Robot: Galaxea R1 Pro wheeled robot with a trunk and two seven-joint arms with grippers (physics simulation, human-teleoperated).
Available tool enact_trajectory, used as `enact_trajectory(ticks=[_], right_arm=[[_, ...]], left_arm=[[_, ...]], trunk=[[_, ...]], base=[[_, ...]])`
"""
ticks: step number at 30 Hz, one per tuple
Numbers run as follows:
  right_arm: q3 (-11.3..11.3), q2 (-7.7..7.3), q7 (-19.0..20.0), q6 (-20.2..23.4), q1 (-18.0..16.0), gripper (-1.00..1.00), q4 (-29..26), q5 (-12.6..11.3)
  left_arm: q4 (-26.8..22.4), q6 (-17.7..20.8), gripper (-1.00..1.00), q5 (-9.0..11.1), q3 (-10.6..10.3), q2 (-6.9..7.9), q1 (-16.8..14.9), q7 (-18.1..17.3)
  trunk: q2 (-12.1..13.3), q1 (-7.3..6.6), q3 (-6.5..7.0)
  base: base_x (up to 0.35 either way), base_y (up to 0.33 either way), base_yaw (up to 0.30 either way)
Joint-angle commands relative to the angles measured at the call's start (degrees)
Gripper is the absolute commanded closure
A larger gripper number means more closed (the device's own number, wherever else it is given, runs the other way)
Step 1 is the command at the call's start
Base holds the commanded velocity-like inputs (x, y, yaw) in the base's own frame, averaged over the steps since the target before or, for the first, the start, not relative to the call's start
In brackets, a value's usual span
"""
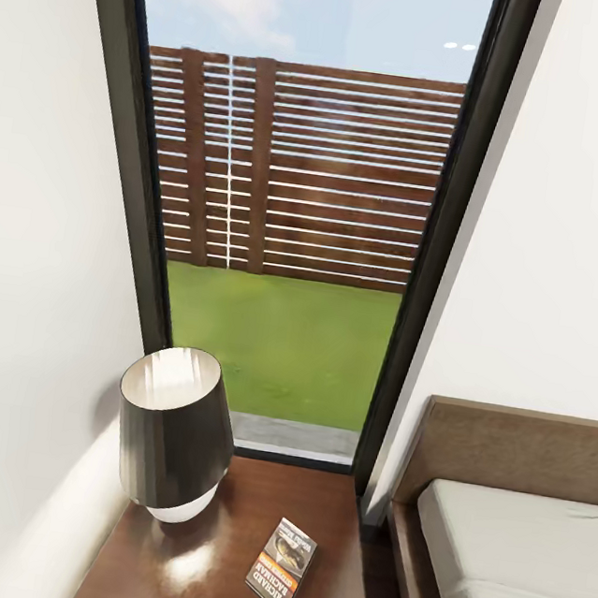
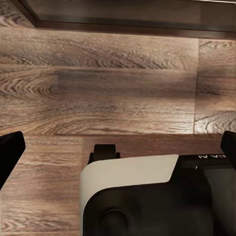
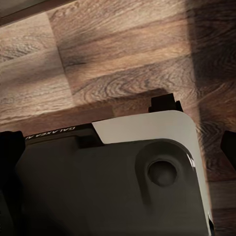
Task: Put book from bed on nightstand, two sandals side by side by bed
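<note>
The book (image 1: 282, 566), a thin paperback with an orange band and white lettering, lies flat on the glossy top of the dark-brown nightstand (image 1: 204, 589), towards its right front. The bed (image 1: 519, 564) stands right of the nightstand, its off-white mattress bare in the part I see, with the brown headboard (image 1: 515, 450) against the wall. My left gripper (image 2: 118, 147) is open over the wood floor, its dark fingertips (image 2: 10, 152) far apart with nothing between them. My right gripper (image 3: 120, 147) is open the same way, above the floor and my own base. The two sandals are out of view.
A table lamp (image 1: 173, 429) with a dark shade and white base stands on the nightstand's back left, close to the book. A tall dark-framed window (image 1: 294, 195) is behind, with white walls at both sides. A narrow gap separates the nightstand from the bed frame (image 1: 402, 558).
</note>
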Motion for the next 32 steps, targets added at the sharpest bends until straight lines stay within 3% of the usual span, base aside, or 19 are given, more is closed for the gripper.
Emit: enact_trajectory(ticks=[1,32], right_arm=[[0.3,0.0,0.3,0.1,-0.1,-1.0,0.1,-0.6],[0.4,0.12,0.3,0.1,-0.1,-1.0,0.2,-0.5]], left_arm=[[0.1,-0.2,-1.0,0.6,-0.5,0.02,0.0,-0.2],[0.1,-0.2,-1.0,0.6,-0.5,-0.32,0.0,-0.3]], trunk=[[0.0,0.0,-0.06],[0.0,0.0,-0.06]], base=[[0.0,0.0,0.0],[0.0,0.0,0.0]])
